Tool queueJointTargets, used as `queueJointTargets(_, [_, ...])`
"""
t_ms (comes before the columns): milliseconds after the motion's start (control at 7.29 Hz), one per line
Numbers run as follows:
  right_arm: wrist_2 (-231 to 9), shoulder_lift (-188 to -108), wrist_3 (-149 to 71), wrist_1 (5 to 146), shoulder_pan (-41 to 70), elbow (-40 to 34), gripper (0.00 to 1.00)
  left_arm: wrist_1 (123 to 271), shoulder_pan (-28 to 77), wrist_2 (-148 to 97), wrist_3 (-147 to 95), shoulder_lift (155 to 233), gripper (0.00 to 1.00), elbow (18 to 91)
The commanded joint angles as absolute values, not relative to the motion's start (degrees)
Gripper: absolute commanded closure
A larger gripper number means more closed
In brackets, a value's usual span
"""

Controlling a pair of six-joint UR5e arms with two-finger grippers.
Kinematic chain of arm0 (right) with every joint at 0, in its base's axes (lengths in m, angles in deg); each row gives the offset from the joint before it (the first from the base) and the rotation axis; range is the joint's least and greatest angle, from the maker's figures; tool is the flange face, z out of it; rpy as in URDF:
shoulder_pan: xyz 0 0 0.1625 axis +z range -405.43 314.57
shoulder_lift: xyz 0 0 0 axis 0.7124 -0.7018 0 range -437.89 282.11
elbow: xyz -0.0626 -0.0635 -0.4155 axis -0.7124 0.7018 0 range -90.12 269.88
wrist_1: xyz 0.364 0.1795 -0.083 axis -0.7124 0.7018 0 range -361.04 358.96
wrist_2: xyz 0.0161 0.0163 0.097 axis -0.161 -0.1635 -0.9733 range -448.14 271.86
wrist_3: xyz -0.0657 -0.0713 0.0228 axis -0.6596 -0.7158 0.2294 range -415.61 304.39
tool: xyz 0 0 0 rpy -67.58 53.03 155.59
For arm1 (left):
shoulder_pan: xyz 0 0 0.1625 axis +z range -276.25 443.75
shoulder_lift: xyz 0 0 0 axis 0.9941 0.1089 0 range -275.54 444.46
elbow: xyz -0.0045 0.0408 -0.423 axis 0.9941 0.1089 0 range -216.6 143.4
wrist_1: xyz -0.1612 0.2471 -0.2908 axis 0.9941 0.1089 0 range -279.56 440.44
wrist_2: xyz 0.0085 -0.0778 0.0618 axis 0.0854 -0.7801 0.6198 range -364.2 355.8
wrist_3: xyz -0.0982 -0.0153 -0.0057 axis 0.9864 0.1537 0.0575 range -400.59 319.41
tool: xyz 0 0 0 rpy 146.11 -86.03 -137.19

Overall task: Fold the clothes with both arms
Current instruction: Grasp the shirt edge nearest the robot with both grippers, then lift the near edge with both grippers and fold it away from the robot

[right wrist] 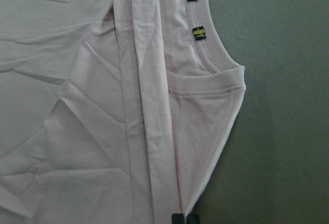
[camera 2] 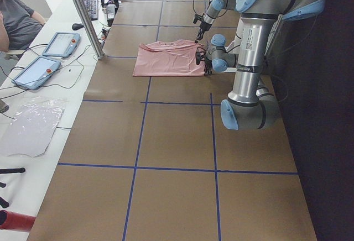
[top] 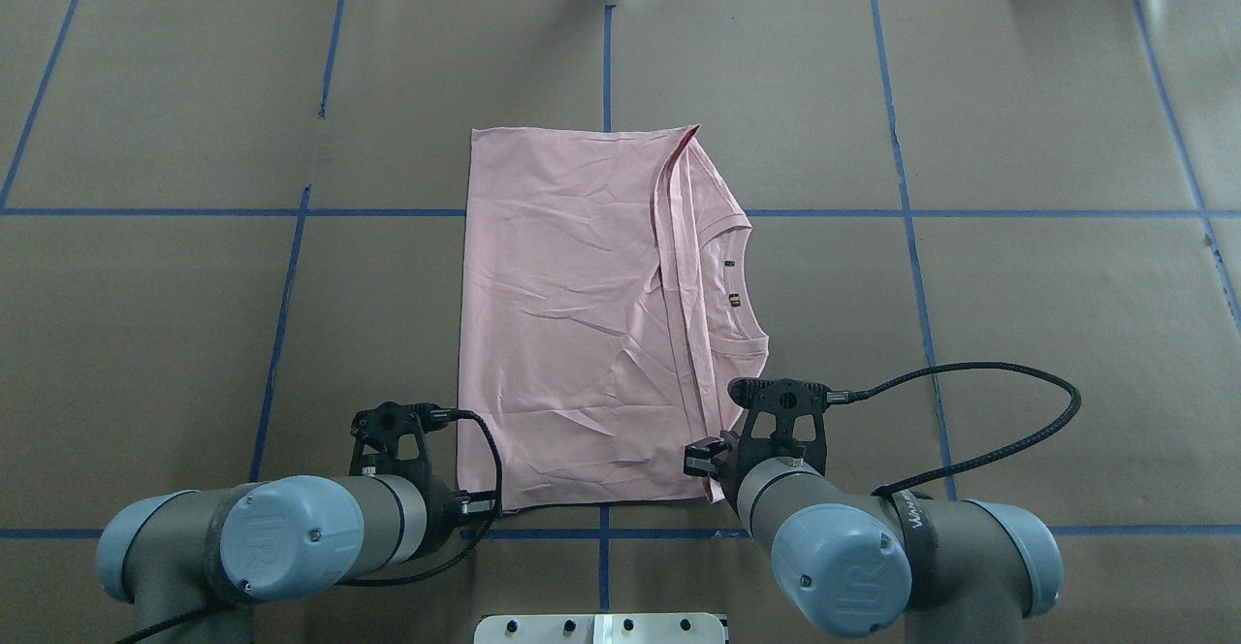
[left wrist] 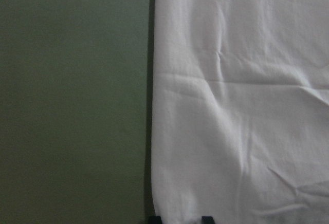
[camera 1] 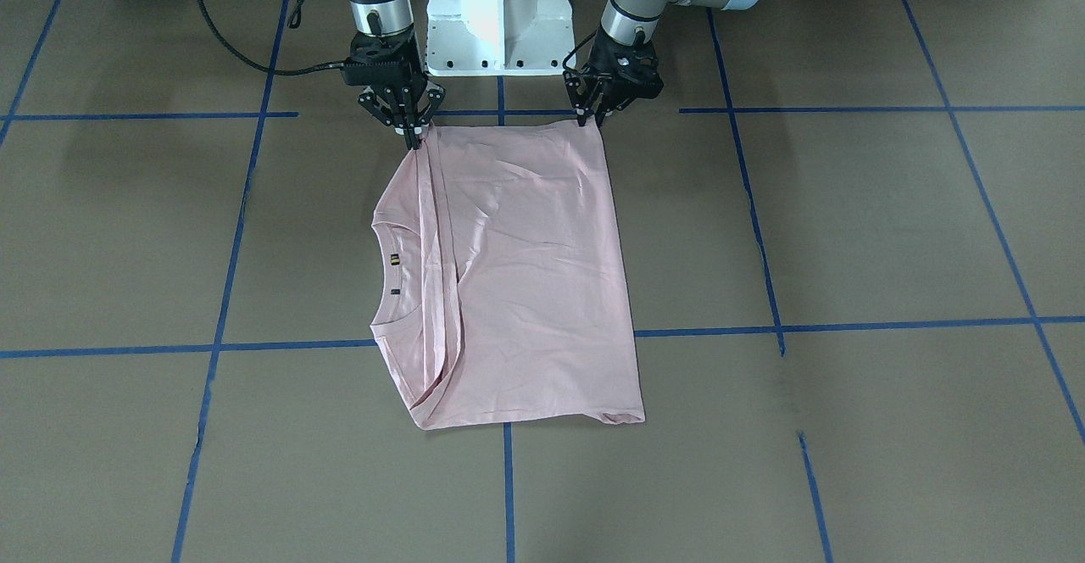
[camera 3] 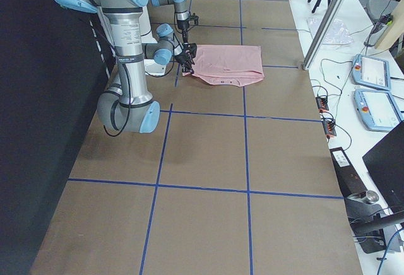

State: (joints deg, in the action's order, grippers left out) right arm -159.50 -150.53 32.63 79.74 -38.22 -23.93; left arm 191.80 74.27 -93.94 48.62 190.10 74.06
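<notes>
The pale pink T-shirt [camera 1: 525,275] lies flat on the brown table, folded into a rectangle. Its ribbed collar [camera 1: 386,270] with a small label faces my right side, and the Snoopy print is hidden. My right gripper [camera 1: 413,135] is shut on the shirt's near corner on the collar side. In the right wrist view its tips [right wrist: 185,219] pinch the folded edge. My left gripper [camera 1: 587,119] is closing on the other near corner, and its tips [left wrist: 181,219] show at the cloth's edge [left wrist: 241,106]. The near edge runs straight between both grippers.
The white pedestal base [camera 1: 500,12] stands just behind the grippers. Blue tape lines [camera 1: 509,478] cross the brown table cover. A black cable [top: 1018,431] loops beside the right arm. A side bench with tablets [camera 2: 58,45] and a seated person [camera 2: 14,20] lie beyond the far edge.
</notes>
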Motion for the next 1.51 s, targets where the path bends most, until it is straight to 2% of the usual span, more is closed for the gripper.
queueJointTargets(0, [-159.5,-150.5,32.6,79.7,-38.2,-23.8,1.00,191.8,74.3,-93.9,48.5,190.1,1.00,74.1])
queueJointTargets(411, [-159.5,-150.8,32.6,79.8,-38.1,-25.2,1.00,191.5,74.2,-93.9,48.1,189.8,1.00,76.4])
queueJointTargets(686, [-159.8,-154.2,32.7,80.7,-38.1,-32.8,1.00,177.4,74.2,-98.8,47.7,190.5,1.00,87.7])
queueJointTargets(960, [-160.6,-153.7,32.7,92.1,-39.4,-43.5,1.00,161.9,73.9,-102.6,47.7,195.0,1.00,100.5])
queueJointTargets(1097, [-161.2,-153.4,32.7,95.9,-39.7,-46.6,1.00,155.7,73.7,-103.7,47.6,199.0,1.00,102.9])
queueJointTargets(1371, [-161.2,-150.1,32.5,96.4,-40.0,-42.8,1.00,155.4,71.6,-103.4,41.6,200.3,1.00,100.3])
